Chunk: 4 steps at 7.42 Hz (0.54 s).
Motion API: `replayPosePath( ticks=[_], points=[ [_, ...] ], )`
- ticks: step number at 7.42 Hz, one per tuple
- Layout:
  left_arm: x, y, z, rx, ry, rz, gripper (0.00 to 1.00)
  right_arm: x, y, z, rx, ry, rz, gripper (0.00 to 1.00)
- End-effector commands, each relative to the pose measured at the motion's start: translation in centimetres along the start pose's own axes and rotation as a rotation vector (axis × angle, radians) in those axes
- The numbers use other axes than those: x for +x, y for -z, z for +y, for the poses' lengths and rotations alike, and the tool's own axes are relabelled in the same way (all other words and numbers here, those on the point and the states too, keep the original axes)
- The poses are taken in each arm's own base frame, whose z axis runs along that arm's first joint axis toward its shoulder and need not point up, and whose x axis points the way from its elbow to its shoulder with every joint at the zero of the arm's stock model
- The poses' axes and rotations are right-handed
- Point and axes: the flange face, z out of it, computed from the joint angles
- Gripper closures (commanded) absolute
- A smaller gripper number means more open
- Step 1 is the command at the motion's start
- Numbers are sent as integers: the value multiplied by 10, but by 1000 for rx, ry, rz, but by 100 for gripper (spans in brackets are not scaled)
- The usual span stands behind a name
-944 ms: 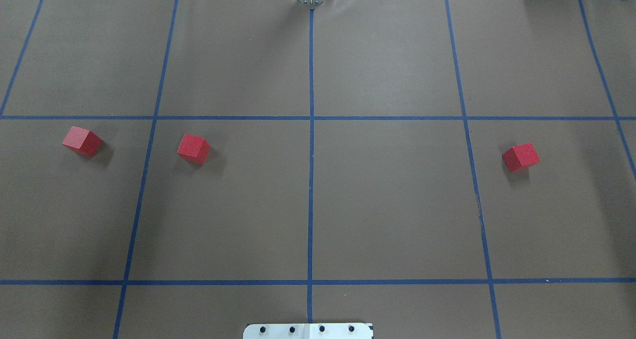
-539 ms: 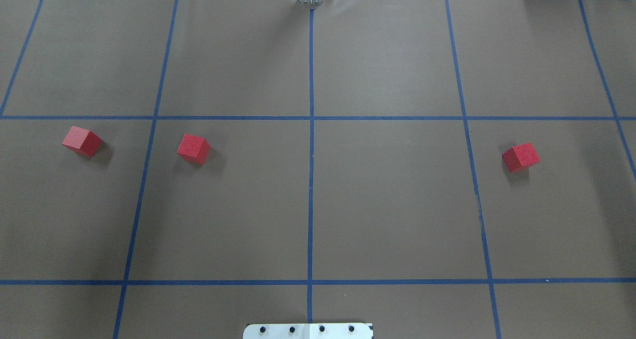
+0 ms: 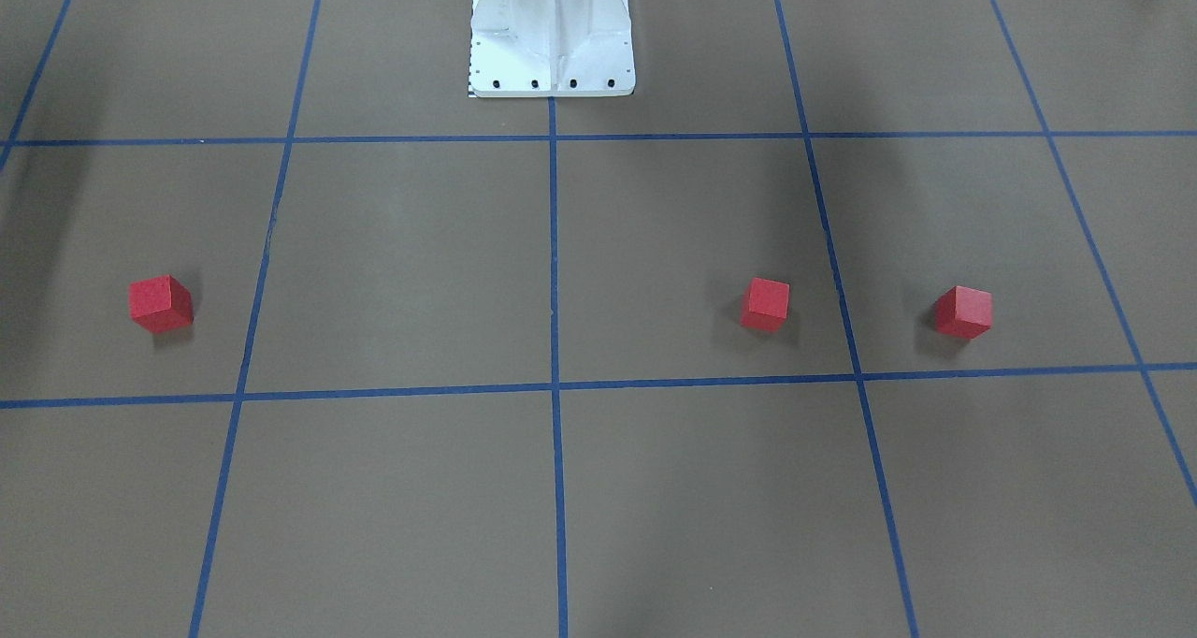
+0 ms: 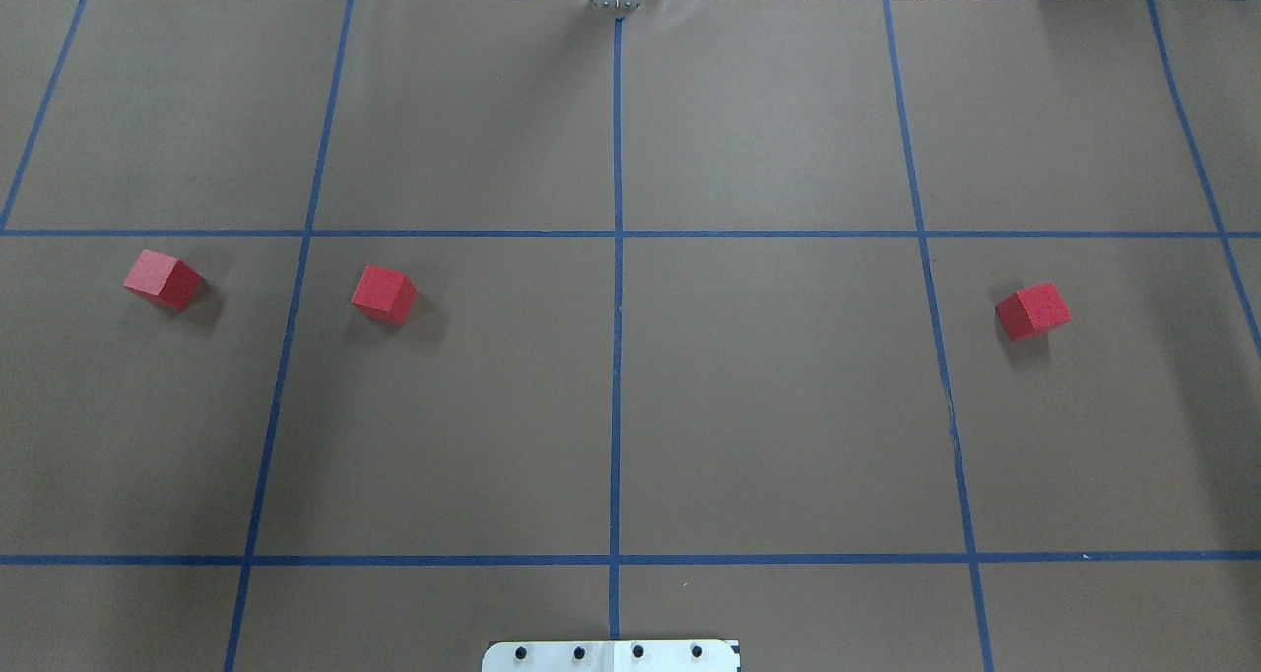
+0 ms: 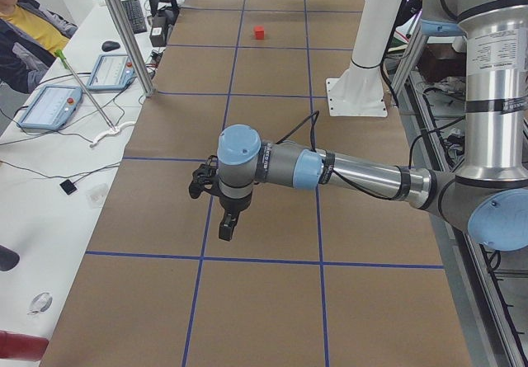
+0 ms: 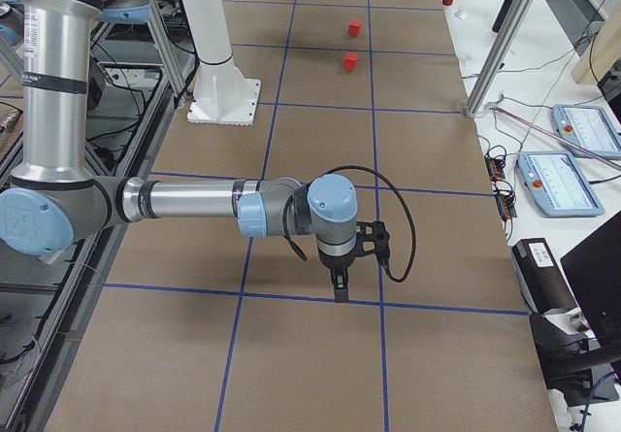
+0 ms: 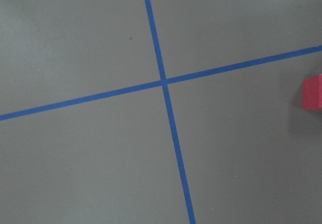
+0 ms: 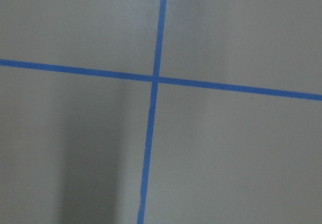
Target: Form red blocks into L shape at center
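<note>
Scattered across the brown bench [image 4: 788, 110], none at the center [image 4: 617, 396] of the overhead frame: the far-left red cube [image 4: 163, 280] sits near the left edge. The second red cube [image 4: 384, 295] is in the square just left of the vertical blue tape line [image 4: 617, 140]. The third red cube [image 4: 1032, 311] lies well apart at the right, past the next line over.

All 3 lie askew to the grid, so a grip taken across corners rather than flat faces could spin or flick one away. With 2 cubes on one side and 1 on the other, both arms would likely converge on the same small patch, risking a clash. A late arrival could also nudge cubes already set, opening gaps in the L.

The left hand [image 5: 225, 233] hangs point-down above the bench at the middle of the left-end view, touching nothing and carrying no cube. Whether its fingers stand apart or together cannot be told. The right hand [image 6: 339, 291] hangs likewise at the middle of the right-end view, also without a cube, its opening equally impossible to judge.
</note>
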Motion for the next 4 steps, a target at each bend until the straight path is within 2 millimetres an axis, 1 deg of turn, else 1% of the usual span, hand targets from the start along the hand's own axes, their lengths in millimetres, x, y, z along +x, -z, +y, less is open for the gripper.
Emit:
replayPosePath(
  ticks=[1,2,3,4],
  points=[
    [14,20,-33,96,-87,-13,0,-10,11,-12,123,98,-9,0],
    [17,24,-46,134,-117,-13,0,-16,14,-13,132,106,-45,0],
    [15,23,-52,139,-126,-9,0,-16,13,-14,138,120,-42,0],
    [15,23,-54,148,-133,-10,0,-10,5,-12,134,115,-50,0]
  ],
)
